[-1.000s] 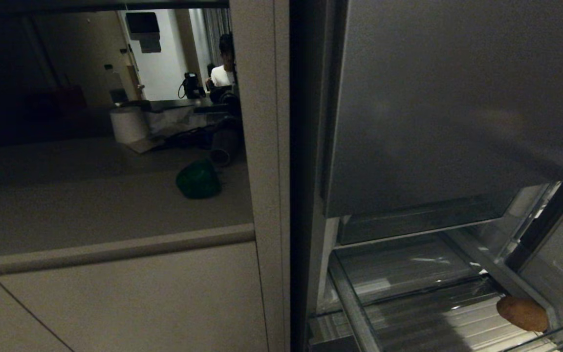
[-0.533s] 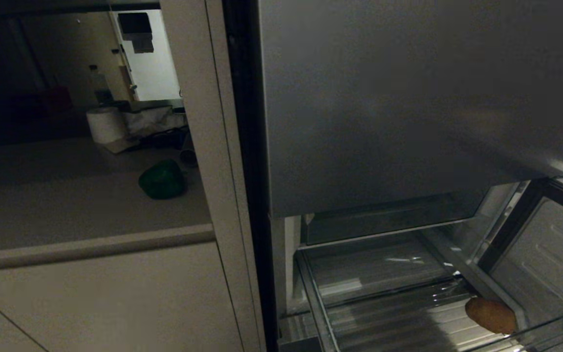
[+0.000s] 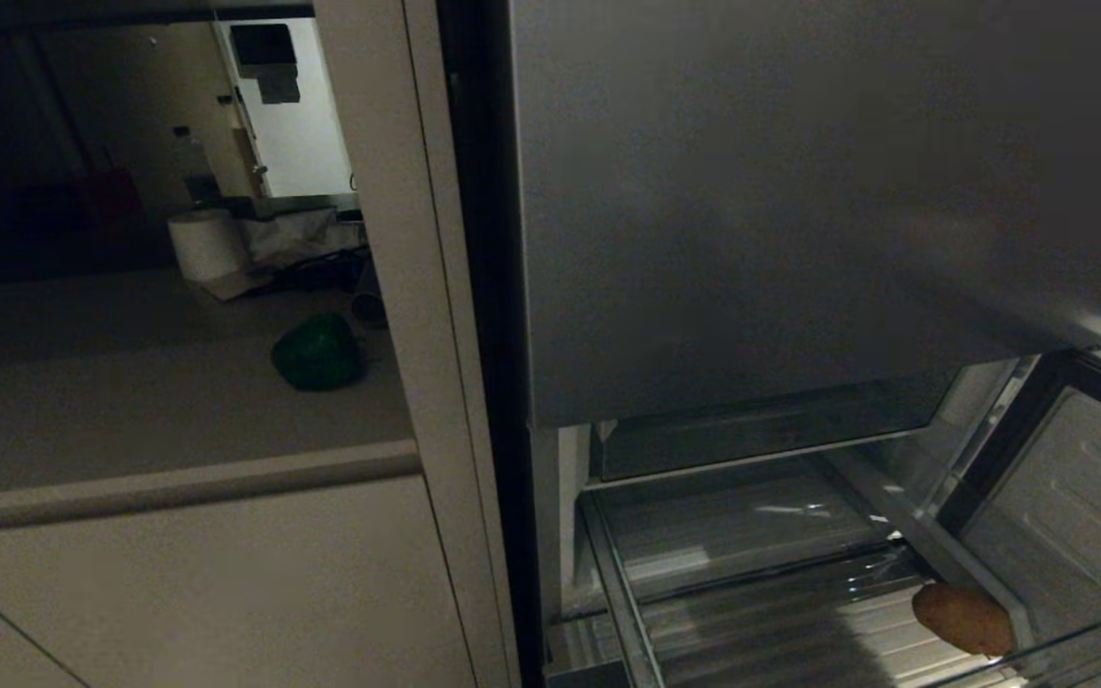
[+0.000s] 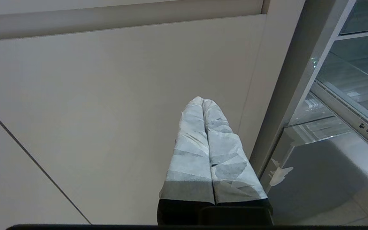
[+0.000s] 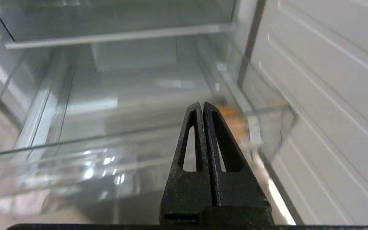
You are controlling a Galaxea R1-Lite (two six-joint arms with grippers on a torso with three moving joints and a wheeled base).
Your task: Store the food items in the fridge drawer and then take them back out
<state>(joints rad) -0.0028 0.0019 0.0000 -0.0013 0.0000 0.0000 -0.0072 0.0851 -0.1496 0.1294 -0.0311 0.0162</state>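
A tall plain grey fridge door panel (image 3: 799,191) fills the upper right of the head view, and below it the fridge drawer (image 3: 627,612) stands pulled out, a wide shallow clear-plastic bin with a ribbed floor; its dark grey front panel (image 4: 315,179) with a whitish tape scrap shows in the left wrist view. To the left of the fridge runs a pale cabinet front (image 3: 226,583) under the desk (image 3: 130,420), which carries the rest. On the desk the dark green bell pepper (image 3: 317,353) sits near the fridge's side wall, well apart from both arms, with a white paper roll (image 3: 206,244) and a clear bottle (image 3: 189,164) farther back. The tan-brown potato (image 3: 962,618) lies inside the drawer against its right-hand wall, close to the front corner. Neither arm shows in the head view. The left gripper (image 4: 203,101), its fingers wrapped in pale tape, is clenched on nothing and points at the cabinet front just beside the drawer's panel. The right gripper (image 5: 202,104), black and also clenched empty, hangs in front of the drawer's clear front wall, and the potato (image 5: 235,123) lies just past its tips and slightly to the side, inside the bin, not touched
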